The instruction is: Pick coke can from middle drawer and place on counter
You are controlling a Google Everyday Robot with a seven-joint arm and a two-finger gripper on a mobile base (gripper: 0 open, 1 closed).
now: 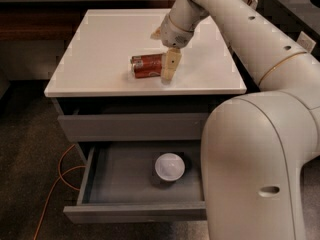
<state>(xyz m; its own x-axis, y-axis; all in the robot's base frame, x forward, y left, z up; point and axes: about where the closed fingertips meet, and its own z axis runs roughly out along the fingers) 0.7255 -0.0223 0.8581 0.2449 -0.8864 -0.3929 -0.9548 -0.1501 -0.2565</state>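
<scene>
The coke can [146,65], dark red with silver ends, lies on its side on the white counter [110,39], near the counter's front middle. My gripper [169,65] is down at the can's right end, touching or nearly touching it, with the arm reaching in from the upper right. Below the counter, the middle drawer [120,176] stands pulled open and shows its grey inside. No can is in it.
A white round bowl [169,166] sits in the open drawer, right of its middle. A closed grey drawer front [132,127] is just under the counter. My large white arm segment [260,169] covers the drawer's right side. An orange cable [60,174] lies on the floor at left.
</scene>
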